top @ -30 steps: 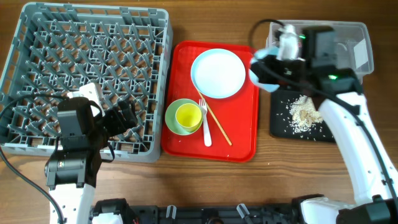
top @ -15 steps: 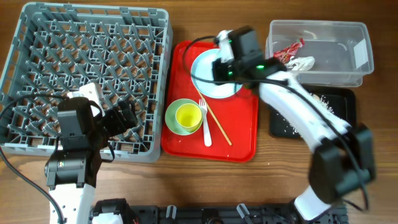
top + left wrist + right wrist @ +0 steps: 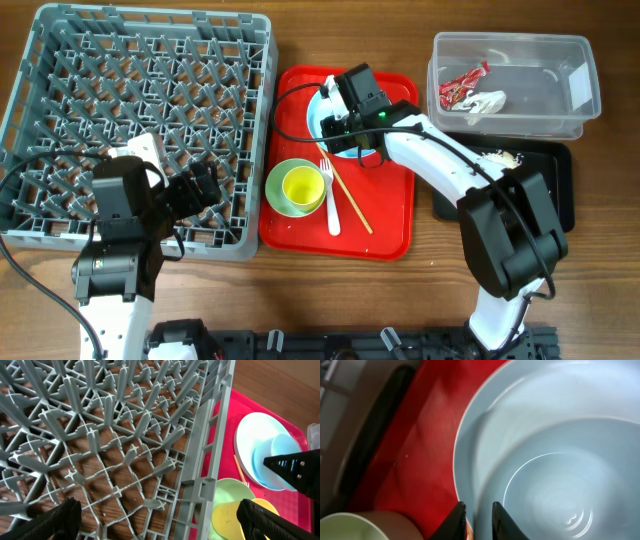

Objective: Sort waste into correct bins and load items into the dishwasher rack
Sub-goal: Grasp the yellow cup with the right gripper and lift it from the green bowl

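Note:
My right gripper [image 3: 337, 125] [image 3: 477, 521] is opening to let go of the rim of the light blue bowl [image 3: 560, 475], which sits on or just above the white plate [image 3: 482, 420] on the red tray [image 3: 390, 220]. The bowl [image 3: 274, 457] and plate [image 3: 247, 435] also show in the left wrist view. My left gripper [image 3: 195, 190] [image 3: 160, 520] is open and empty over the front right edge of the grey dishwasher rack [image 3: 150, 90]. The yellow cup [image 3: 303, 185] stands in the pale green bowl [image 3: 280, 195]. The white fork [image 3: 329, 205] and chopsticks [image 3: 352, 205] lie on the tray.
The clear tub [image 3: 590, 80] at the back right holds the red-and-white wrapper [image 3: 460, 85] and the white napkin [image 3: 487, 102]. The black tray [image 3: 555, 200] in front of it carries rice scraps [image 3: 500, 157]. My right arm crosses over the black tray.
My right arm has swung left from over the black tray to the plate on the red tray, carrying the blue bowl, and has come lower. The left arm has not moved.

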